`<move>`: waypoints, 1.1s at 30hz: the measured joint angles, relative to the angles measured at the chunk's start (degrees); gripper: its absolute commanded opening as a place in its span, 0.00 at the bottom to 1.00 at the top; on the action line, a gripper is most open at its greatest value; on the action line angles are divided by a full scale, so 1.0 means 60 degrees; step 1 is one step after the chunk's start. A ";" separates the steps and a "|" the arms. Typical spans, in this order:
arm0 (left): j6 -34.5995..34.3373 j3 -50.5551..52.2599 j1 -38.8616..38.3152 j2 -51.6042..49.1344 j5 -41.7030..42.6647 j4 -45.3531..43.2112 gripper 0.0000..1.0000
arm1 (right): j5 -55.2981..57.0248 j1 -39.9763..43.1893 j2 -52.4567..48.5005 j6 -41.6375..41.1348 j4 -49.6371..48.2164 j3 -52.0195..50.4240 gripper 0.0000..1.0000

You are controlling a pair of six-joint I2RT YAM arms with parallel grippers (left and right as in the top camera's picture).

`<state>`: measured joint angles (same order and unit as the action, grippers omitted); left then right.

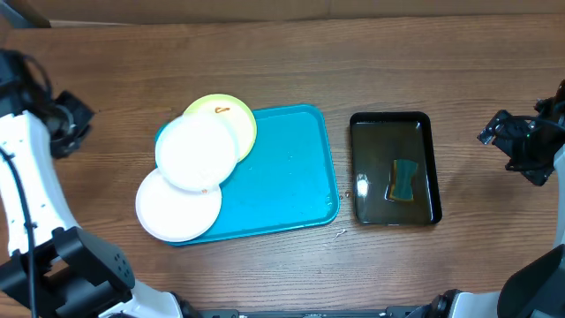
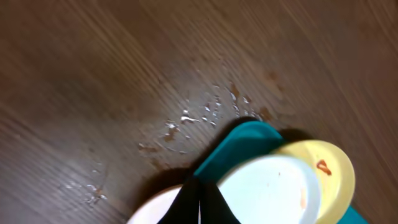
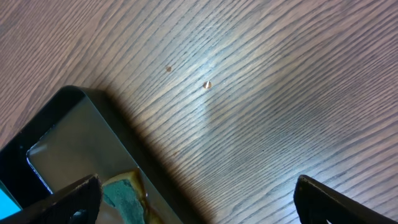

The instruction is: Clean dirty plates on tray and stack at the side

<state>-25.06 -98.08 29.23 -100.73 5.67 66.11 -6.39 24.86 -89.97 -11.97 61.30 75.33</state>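
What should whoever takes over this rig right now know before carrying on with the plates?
Left hand: shut, empty, above the table, left of the turquoise tray.
Right hand: open, empty, right of the black tray.
Plates: the yellow-green plate, upper white plate and lower white plate overlap at the turquoise tray's left end, partly over its rim. Smears show on the yellow-green and upper white ones.
Sponge: lying in the black tray.
Done: nothing visible; no plate stacked at the side.
To do: fetch the sponge, wipe each plate, stack them beside the tray.
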 measured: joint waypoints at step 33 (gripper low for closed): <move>0.0255 0.0492 -0.1384 0.0000 -0.0164 -0.0069 0.42 | 0.0000 0.0000 0.0000 0.0000 0.0000 0.0000 1.00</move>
<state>-23.53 -95.13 20.93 -100.73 4.69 65.69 -6.39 24.86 -89.97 -11.97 61.30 75.33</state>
